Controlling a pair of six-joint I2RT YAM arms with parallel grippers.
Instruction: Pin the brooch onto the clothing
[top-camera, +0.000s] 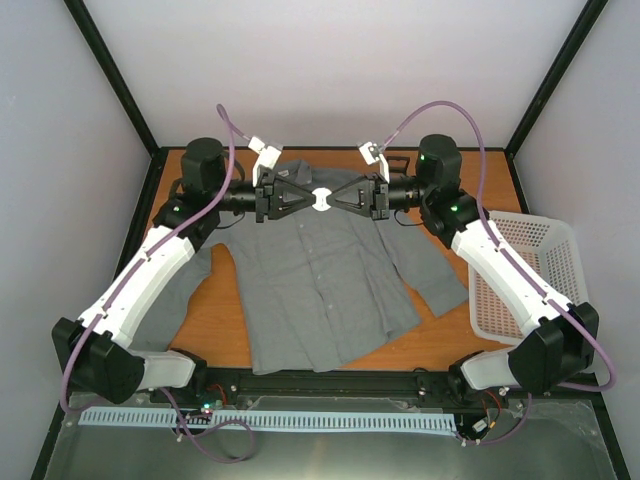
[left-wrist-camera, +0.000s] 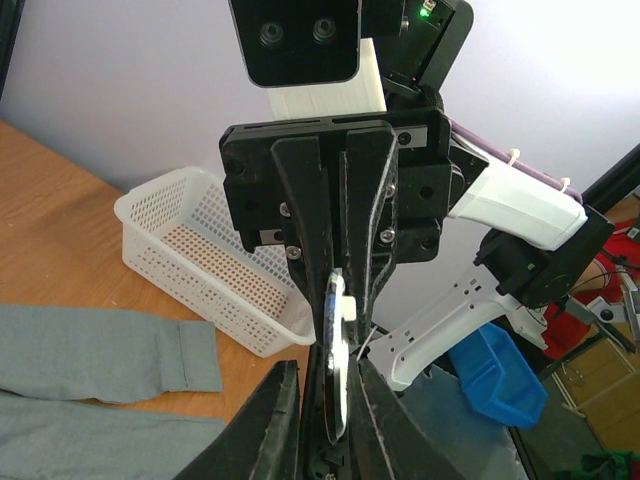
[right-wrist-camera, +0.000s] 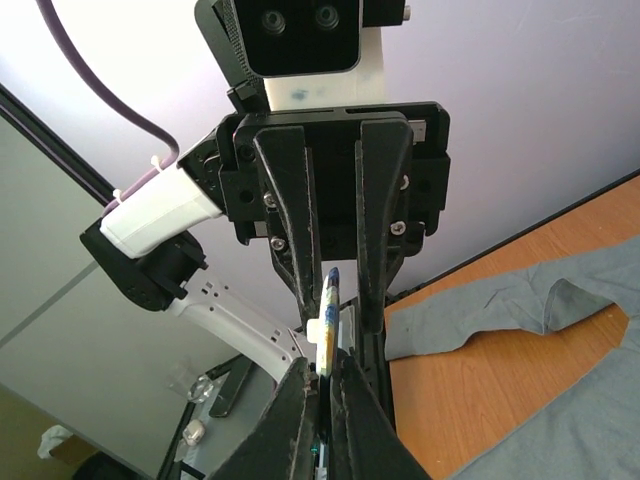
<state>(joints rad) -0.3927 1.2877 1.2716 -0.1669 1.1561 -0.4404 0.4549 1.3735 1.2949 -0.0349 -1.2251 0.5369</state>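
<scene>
The right claw (top-camera: 335, 199) is pinching the brooch (top-camera: 321, 199) by its edge (white back facing up), holding it in the air over the collar at the 12 o'clock end of the clothing (top-camera: 310, 290). The left claw (top-camera: 307, 200) is straddling the brooch's opposite edge, jaws slightly parted with gaps showing. The clothing is lying spread on the tabletop (top-camera: 225, 330).

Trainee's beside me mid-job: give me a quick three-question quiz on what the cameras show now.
1. True or false: the brooch lies on the shirt.
2. The white basket sits: A) robot's left, B) robot's right, C) on the shirt.
3. Fill in: the shirt's hem lies toward the table's ___ edge.
Key: 1 false, it's held aloft between the left pincer and right pincer. 2 B. 3 near.
</scene>
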